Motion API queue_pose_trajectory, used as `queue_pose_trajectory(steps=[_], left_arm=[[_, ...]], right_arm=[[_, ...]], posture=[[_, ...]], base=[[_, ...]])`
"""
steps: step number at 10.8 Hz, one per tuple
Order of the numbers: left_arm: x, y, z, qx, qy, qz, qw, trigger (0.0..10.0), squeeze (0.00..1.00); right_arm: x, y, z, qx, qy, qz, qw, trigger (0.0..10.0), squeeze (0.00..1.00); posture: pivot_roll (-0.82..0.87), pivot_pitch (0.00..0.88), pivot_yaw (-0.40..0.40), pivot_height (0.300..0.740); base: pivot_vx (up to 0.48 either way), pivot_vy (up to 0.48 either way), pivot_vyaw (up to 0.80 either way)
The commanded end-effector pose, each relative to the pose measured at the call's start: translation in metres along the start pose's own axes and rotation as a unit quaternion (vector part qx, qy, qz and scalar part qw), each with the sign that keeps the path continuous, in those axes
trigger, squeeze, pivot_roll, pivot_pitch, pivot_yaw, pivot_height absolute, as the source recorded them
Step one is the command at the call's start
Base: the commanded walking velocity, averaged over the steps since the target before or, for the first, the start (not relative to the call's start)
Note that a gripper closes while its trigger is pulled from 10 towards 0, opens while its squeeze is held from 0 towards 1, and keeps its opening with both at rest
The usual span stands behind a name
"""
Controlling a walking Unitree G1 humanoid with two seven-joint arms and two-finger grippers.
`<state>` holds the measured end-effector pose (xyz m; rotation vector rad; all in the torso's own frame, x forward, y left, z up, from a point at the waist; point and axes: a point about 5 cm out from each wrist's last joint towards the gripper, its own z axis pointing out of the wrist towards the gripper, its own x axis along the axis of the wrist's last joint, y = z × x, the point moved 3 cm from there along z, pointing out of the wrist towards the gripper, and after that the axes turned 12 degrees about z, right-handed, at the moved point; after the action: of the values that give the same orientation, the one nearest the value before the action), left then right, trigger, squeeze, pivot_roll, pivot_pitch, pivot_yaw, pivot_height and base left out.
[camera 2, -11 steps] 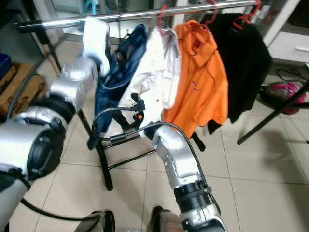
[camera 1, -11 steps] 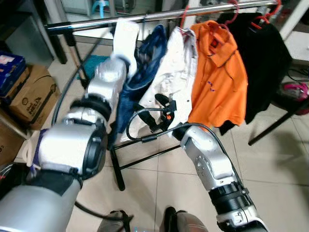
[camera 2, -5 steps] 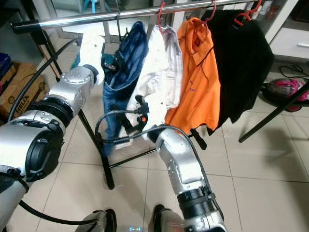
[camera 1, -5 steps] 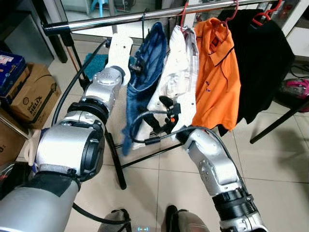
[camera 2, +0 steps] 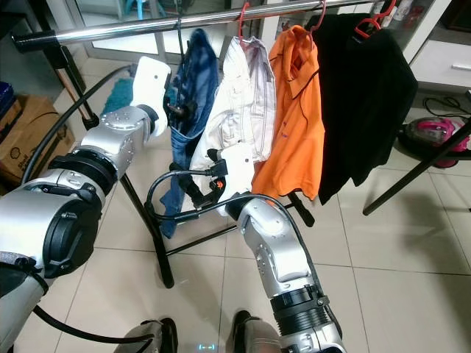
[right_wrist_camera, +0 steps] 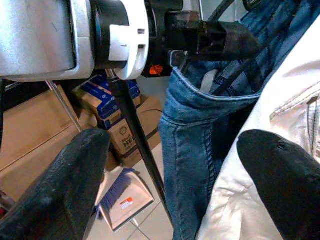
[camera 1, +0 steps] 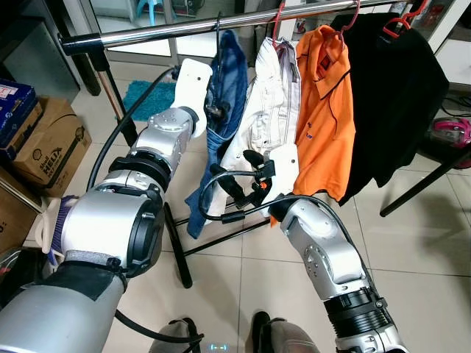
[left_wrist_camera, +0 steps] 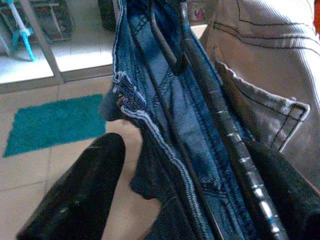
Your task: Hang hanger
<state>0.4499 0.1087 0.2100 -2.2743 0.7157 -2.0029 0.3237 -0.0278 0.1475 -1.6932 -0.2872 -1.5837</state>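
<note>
Thin black wire hanger (left_wrist_camera: 172,55) carrying folded blue denim jeans (camera 1: 224,95), hooked over the shiny horizontal metal rail (camera 1: 147,33) and hanging straight down from it, leftmost of the garments on that rail, just beside white jeans

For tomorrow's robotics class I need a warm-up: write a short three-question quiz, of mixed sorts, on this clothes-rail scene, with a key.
1. True or false: the blue jeans hang on the rail by a hanger hook.
2. Which garment hangs between the white garment and the black garment? A) green coat B) orange polo shirt C) red dress
3. Fill in: the left gripper is at the ____ of the jeans.

Key: 1 true; 2 B, the orange polo shirt; 3 waistband. The right gripper hovers open by the white garment.
</note>
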Motion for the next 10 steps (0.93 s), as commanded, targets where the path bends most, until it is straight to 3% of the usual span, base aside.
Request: queue_pose_trajectory(steps=[1,5,7,10], left_arm=[[-0.009,0.004,0.0,-0.004,-0.014,-0.024,1.0,0.0,0.0],[-0.005,0.003,0.0,-0.003,0.002,-0.039,0.999,0.0,0.0],[0.01,-0.002,0.0,0.009,0.031,-0.026,0.999,0.0,0.0],[0.039,-0.002,-0.002,-0.002,0.112,-0.03,0.993,0.0,0.0]], right_arm=[[0.008,-0.003,0.0,0.003,0.011,-0.006,1.0,10.0,0.0],[0.008,0.001,-0.004,0.002,0.009,-0.01,1.0,10.0,0.0],[0.01,0.002,-0.003,0.004,0.008,-0.012,1.0,10.0,0.0],[0.01,0.002,-0.001,0.006,0.008,-0.011,1.0,10.0,0.0]], posture=[[-0.2,0.171,-0.006,0.74],[-0.19,0.146,-0.012,0.74],[-0.19,0.138,-0.018,0.74],[-0.17,0.144,-0.022,0.74]], base=[[0.0,0.0,0.0],[0.0,0.0,0.0],[0.0,0.0,0.0],[0.0,0.0,0.0]])
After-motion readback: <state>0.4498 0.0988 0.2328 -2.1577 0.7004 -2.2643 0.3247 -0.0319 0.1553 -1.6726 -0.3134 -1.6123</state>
